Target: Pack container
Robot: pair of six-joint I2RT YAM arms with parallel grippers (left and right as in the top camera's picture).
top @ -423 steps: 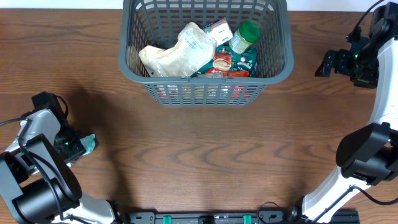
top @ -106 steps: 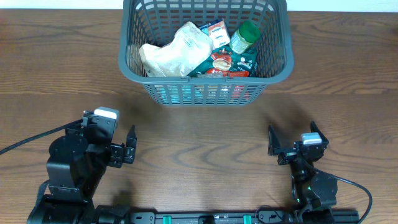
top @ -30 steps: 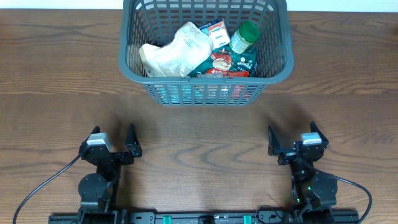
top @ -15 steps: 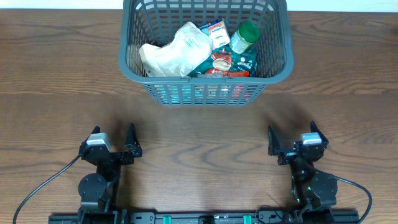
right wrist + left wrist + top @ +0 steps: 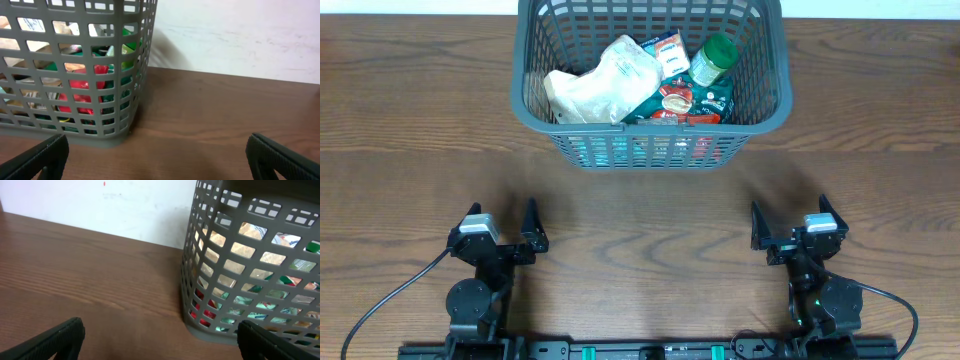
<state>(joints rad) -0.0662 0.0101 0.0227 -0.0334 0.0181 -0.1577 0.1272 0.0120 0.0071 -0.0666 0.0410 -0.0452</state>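
Wood table (image 5: 640, 205): container (image 5: 650, 150) filled, far side; left tool (image 5: 502, 222), right tool (image 5: 790, 222) spread wide, empty.

The container (image 5: 775, 112) is dark grey, its walls a lattice of slots through which red, green and pale tan show; inside it, a crumpled bag (image 5: 600, 85) is cream-white, a jar (image 5: 712, 60) has a bright green lid, a packet (image 5: 685, 100) is red and dark teal with printed pictures, and a small carton (image 5: 668, 48) is white with red print. The table (image 5: 640, 200) is dark brown wood with wavy grain; the wall (image 5: 125, 210) is white; the left gripper (image 5: 501, 218) and right gripper (image 5: 789, 215) are black, each with a pale grey patch on top
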